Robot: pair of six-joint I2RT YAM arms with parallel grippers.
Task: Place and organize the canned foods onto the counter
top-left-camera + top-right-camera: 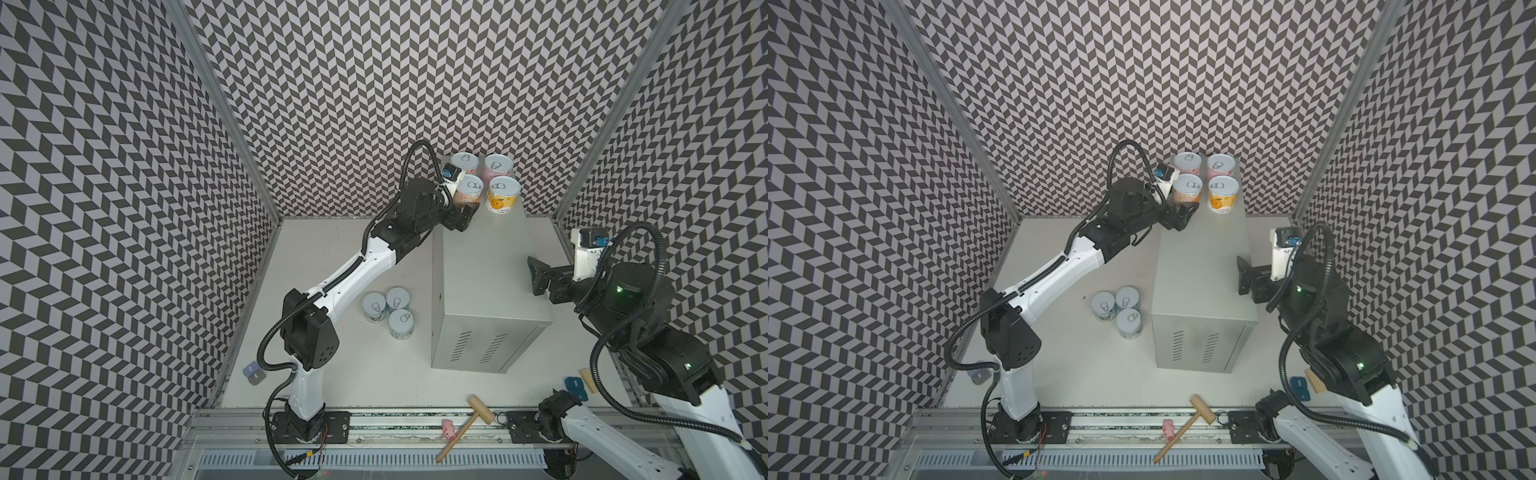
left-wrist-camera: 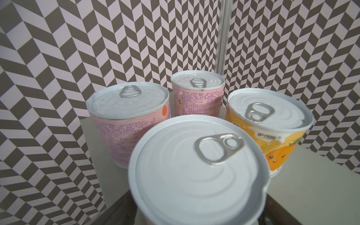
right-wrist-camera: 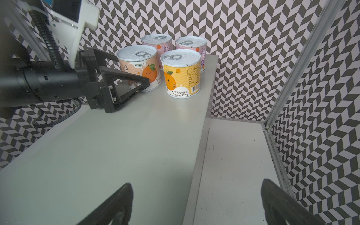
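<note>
At far end of desk (image 1: 490, 266), four cans (image 1: 504, 195) stand; left hand (image 1: 464, 199) straddles near-left can (image 1: 471, 186), grip unclear; right hand (image 1: 535, 275) spread open, empty.

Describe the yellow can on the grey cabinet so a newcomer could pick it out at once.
Start at the tall grey cabinet. Four cans stand in a square at its far end, by the patterned wall. The yellow can is the nearer right one: only its label is yellow; its neighbours' are pinkish.
</note>
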